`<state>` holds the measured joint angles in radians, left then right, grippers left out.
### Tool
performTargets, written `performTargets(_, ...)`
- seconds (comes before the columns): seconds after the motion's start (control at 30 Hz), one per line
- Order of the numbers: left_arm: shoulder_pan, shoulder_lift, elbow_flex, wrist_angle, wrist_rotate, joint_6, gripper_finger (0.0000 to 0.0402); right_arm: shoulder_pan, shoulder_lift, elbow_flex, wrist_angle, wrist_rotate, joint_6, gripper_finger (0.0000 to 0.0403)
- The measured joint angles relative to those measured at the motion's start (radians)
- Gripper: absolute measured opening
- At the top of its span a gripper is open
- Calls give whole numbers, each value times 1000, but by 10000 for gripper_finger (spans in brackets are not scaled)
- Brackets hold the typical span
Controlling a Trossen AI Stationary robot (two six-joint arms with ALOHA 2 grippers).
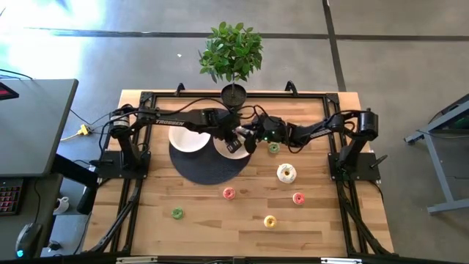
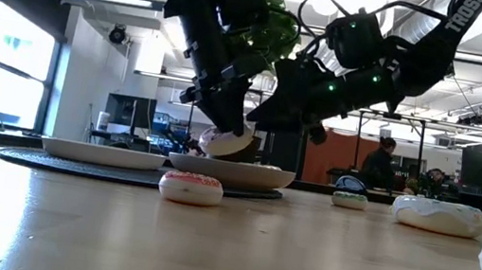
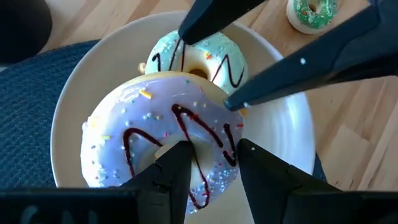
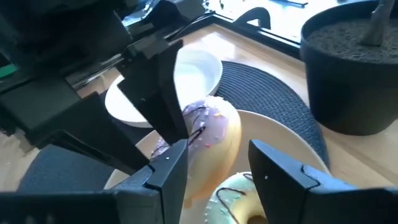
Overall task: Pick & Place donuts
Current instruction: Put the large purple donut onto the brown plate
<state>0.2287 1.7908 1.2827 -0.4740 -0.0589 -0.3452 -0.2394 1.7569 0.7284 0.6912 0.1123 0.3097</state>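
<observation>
My left gripper (image 3: 214,149) reaches over the right-hand white plate (image 1: 222,152) on the dark mat and is shut on a large lilac-pink iced donut (image 3: 155,124) with a dark red zigzag. A pale green iced donut (image 3: 202,56) lies flat on the same plate, partly under the pink one. My right gripper (image 4: 214,155) is open at the plate's right side, its fingers standing around both donuts. A large white donut (image 1: 286,173) and several tiny rings, green (image 1: 273,148), pink (image 1: 229,193), red (image 1: 298,198), yellow (image 1: 270,221), lie on the wood. My left gripper pinches the pink donut's ring wall (image 3: 214,163), one finger in the hole (image 3: 180,163) and one outside the rim (image 3: 258,167), coming from above. The donut is tilted over the plate (image 2: 225,142); the plate rim hides its lower edge. My right gripper: one fingertip (image 3: 233,102) is at the pink donut's rim; I cannot tell whether it touches.
A second white plate (image 1: 187,139) sits on the mat's left part. A potted plant (image 1: 233,94) stands just beyond the plates at the table's far edge. Another green ring (image 1: 176,213) lies near the front left. The two grippers are close together over one plate.
</observation>
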Motion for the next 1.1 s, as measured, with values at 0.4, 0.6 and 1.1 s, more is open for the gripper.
performTargets(0.4, -8, 0, 0, 2, 9, -26, 126, -3, 0, 0, -6, -89, 3, 165)
performTargets(0.6, -35, 0, 0, -1, -9, -3, 126, -3, 0, -4, -2, -142, -79, 165)
performTargets(1.1, -35, -31, 4, -68, -80, 15, 126, -3, -4, -5, -18, -150, -159, 165)
